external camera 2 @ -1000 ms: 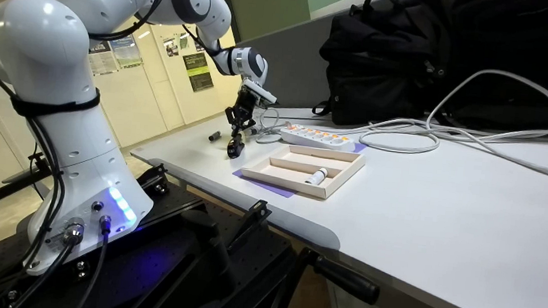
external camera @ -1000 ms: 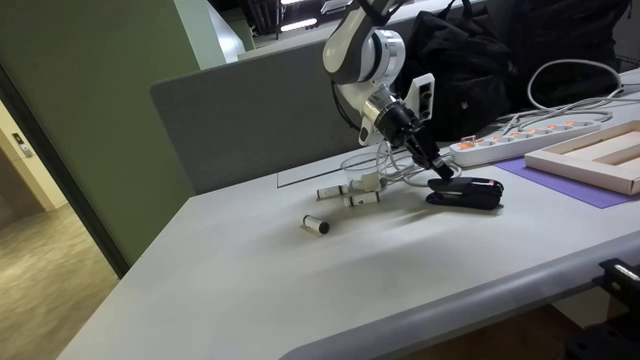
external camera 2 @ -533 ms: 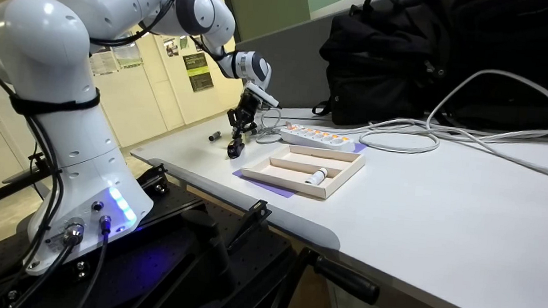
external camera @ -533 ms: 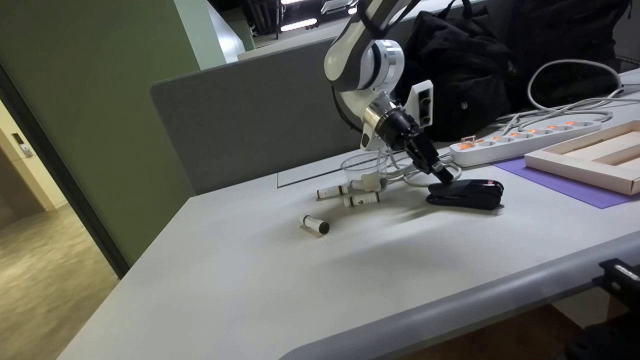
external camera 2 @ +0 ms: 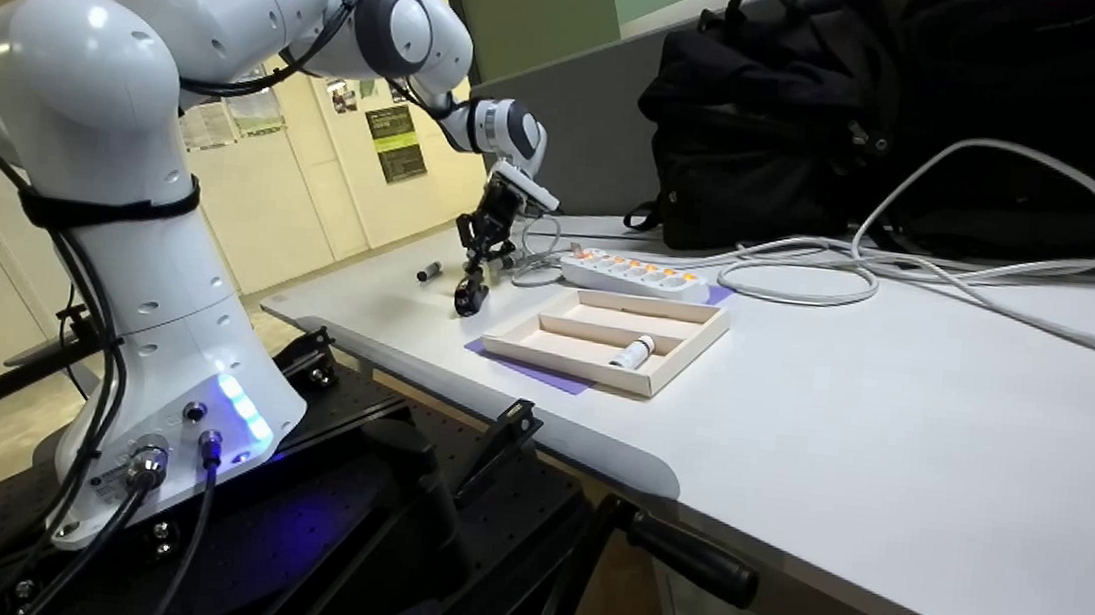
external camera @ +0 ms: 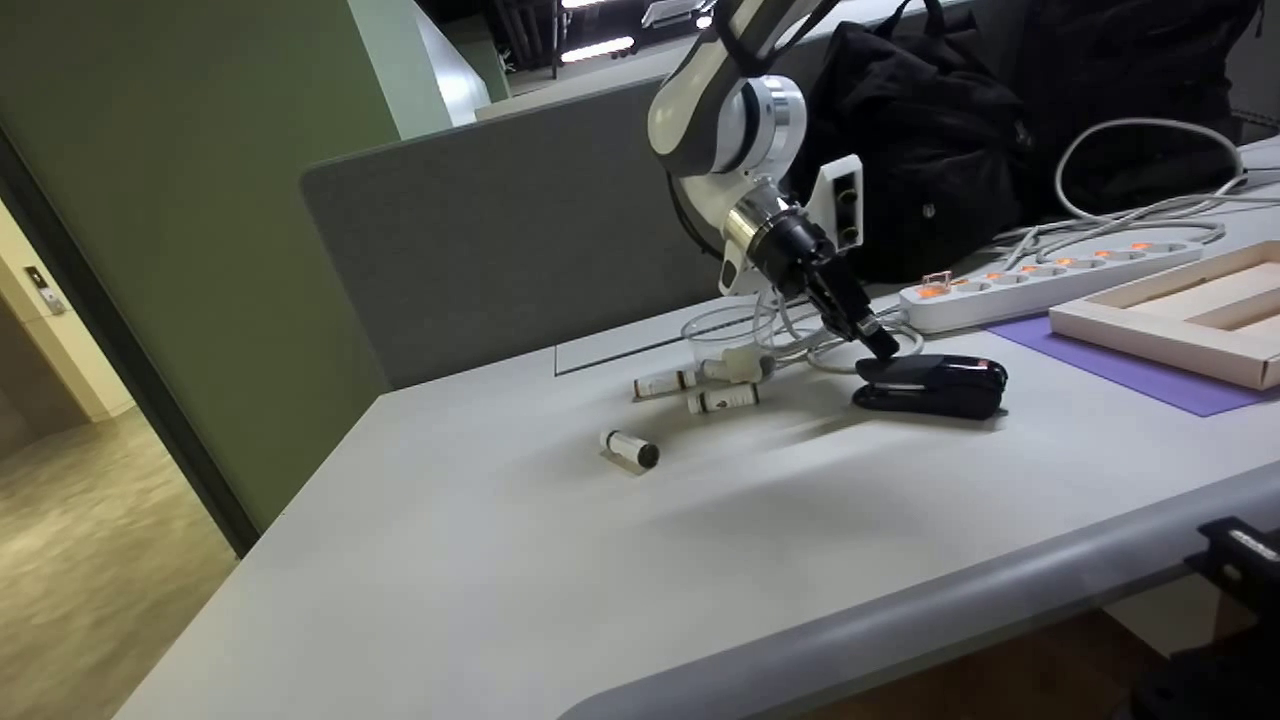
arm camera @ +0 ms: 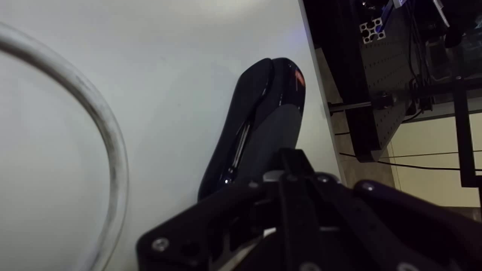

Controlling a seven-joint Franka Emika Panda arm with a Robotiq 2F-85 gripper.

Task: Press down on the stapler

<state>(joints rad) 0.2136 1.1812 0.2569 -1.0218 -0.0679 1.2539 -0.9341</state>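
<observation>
The black stapler [external camera: 935,388] lies on the white table in both exterior views [external camera 2: 470,296], with a red mark at one end. In the wrist view the stapler [arm camera: 278,124] extends from under the fingers toward the table edge, its near end partly hidden by the gripper. My gripper [external camera: 884,346] is shut and empty, tilted down, its fingertips at the top of the stapler's end away from the red mark. I cannot tell whether they touch it or sit just above. The gripper also shows in an exterior view [external camera 2: 474,267] and the wrist view [arm camera: 292,160].
A white power strip [external camera: 1050,285] and a wooden tray [external camera: 1160,318] on a purple sheet [external camera: 1130,372] stand beside the stapler. White cylindrical pieces [external camera: 724,398] and looped cables lie on its other side. Black backpacks [external camera: 920,150] stand behind.
My gripper went down onto the stapler's end half a second ago, and the stapler's top dipped. Now the gripper is slightly higher and that top is raised again.
</observation>
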